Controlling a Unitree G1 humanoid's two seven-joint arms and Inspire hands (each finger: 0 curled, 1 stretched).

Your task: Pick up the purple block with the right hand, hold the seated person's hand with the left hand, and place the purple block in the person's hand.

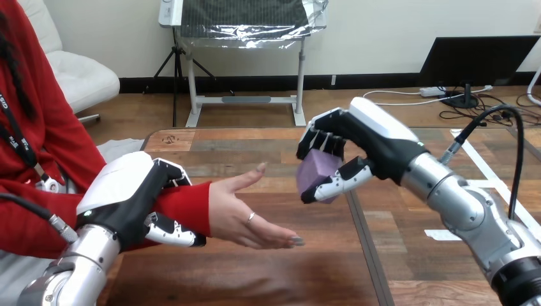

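Left hand (124,197) curled round person's wrist (186,207); right hand (377,141) raised, clasping purple block (317,173), beside person's open hand (239,215)

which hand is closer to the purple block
Right. The right hand is curled round the purple block, gripping it. The left hand is well off to the block's left, curled round the person's wrist.

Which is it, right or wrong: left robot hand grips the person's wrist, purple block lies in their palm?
Wrong: the head view shows the purple block in the right robot hand, apart from the person's palm. The left robot hand does grip the wrist.
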